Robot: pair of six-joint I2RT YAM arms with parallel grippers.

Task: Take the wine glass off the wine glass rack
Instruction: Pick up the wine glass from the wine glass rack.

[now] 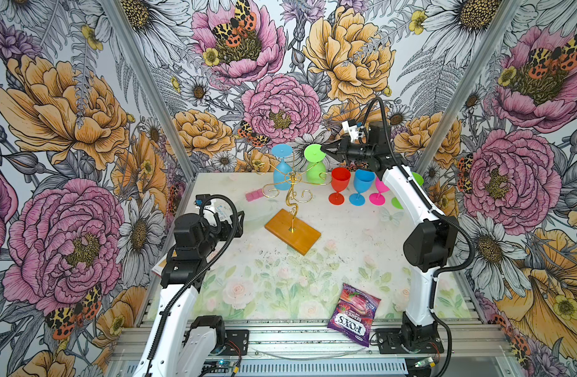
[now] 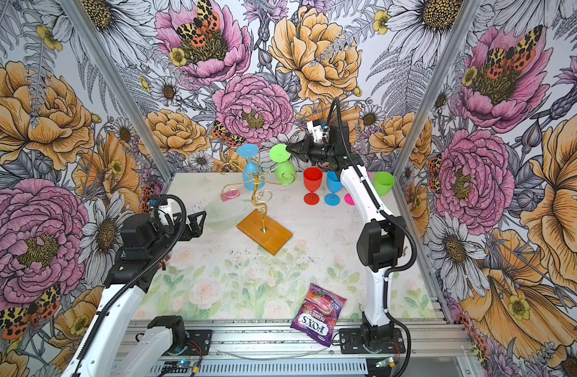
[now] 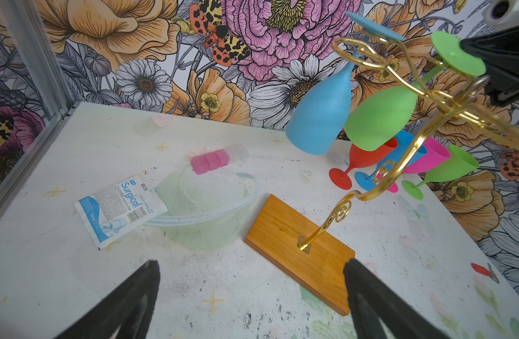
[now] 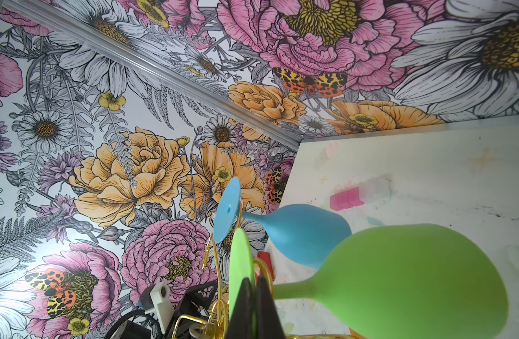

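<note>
Green plastic wine glass (image 1: 316, 172) hangs bowl-down, tilted, on thin gold wire rack (image 1: 292, 196). Right gripper (image 1: 328, 150) is pinched tight on its flat foot rim (probably light, stiff, slick, so the foot is a sensible hold). Left gripper (image 3: 252, 265) is wide open and empty.

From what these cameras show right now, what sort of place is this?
Most likely a robot test cell: the left arm and right arm are bolted to an aluminium rail, flower-printed panels wall in one table, and the wine glass rack looks like a prop.
</note>
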